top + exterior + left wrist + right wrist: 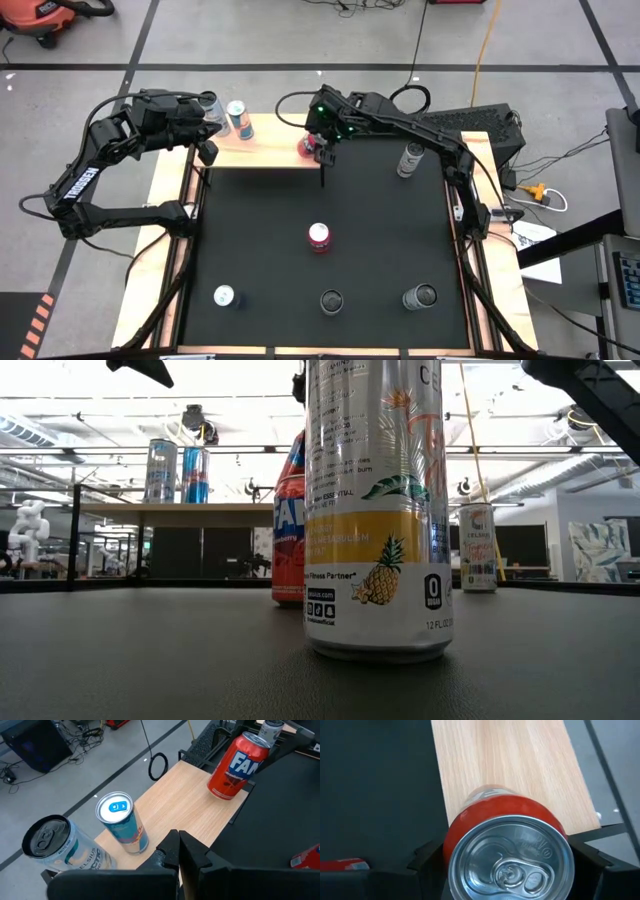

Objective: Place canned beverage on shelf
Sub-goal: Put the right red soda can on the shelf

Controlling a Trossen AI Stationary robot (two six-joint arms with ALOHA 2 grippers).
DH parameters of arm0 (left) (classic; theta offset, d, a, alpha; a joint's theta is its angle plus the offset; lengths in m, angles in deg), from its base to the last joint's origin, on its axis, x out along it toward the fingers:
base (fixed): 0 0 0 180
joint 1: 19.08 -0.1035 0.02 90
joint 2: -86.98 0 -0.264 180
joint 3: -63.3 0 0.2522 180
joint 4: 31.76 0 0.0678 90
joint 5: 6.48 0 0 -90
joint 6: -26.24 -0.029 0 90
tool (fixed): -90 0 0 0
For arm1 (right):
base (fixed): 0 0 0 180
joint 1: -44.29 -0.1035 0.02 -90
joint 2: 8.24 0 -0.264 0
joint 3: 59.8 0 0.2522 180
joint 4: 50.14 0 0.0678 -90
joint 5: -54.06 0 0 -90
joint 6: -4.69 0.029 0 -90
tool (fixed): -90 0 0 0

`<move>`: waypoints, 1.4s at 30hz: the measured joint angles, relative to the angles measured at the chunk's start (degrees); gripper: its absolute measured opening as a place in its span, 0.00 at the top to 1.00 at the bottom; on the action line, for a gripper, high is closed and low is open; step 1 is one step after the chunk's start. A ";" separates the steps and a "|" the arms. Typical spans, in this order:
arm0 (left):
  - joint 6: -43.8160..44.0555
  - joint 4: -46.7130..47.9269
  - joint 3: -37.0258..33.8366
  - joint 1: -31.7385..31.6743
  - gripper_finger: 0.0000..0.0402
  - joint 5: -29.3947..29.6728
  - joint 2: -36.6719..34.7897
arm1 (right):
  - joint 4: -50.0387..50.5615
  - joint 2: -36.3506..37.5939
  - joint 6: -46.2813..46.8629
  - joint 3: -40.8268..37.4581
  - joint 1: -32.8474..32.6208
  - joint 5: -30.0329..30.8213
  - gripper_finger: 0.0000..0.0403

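A pale wooden shelf [265, 140] runs along the far edge of the counter [260, 250]. The right tool [318, 142] is clamped on a red can [495, 820] from both sides, above the shelf's right end and tilted. The can looks rigid yet dentable, smooth and slippery — best held mid-body. The left tool [177, 852], fingers together, hangs beside two cans at the shelf's other end.

Off my table, I see an orange shop vacuum [45, 20] on the grey floor at one corner. A yellow cable [485, 45] runs across the floor, and an orange plug [535, 190] lies near white papers [533, 236].
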 joint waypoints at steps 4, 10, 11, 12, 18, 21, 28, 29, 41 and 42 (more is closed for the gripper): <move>0.00 0.00 0.00 0.00 1.00 0.00 0.00 | 0.16 0.00 0.16 0.00 0.26 -0.76 0.31; 0.00 0.00 0.00 0.00 1.00 0.00 0.00 | 0.54 0.00 0.03 0.00 0.26 -0.82 0.31; 0.00 0.00 0.00 0.00 1.00 0.00 0.00 | 0.56 0.00 -0.01 0.00 0.26 -0.82 0.31; 0.00 0.00 0.00 0.00 1.00 0.00 0.00 | 0.54 0.00 -0.03 0.00 0.26 -0.82 0.31; 0.00 0.00 0.00 0.00 1.00 0.00 0.00 | 0.43 0.00 -0.75 0.00 0.26 -0.82 0.30; 0.00 0.00 0.00 0.00 1.00 0.00 0.00 | 0.29 0.00 -1.02 0.00 0.29 -0.78 0.26; 0.00 0.00 0.00 0.00 1.00 0.00 0.00 | 0.25 0.00 -1.76 0.00 0.29 -0.74 0.22; 0.00 0.00 0.00 0.00 1.00 0.00 0.00 | 0.25 0.00 -1.85 0.00 0.29 -0.73 0.22; 0.00 -0.01 0.00 0.00 1.00 0.00 0.00 | -2.85 0.00 -1.98 0.00 0.29 -0.74 0.23; 0.00 -0.01 0.00 0.00 1.00 0.00 0.00 | -2.84 0.00 -1.96 0.00 0.29 -0.74 0.23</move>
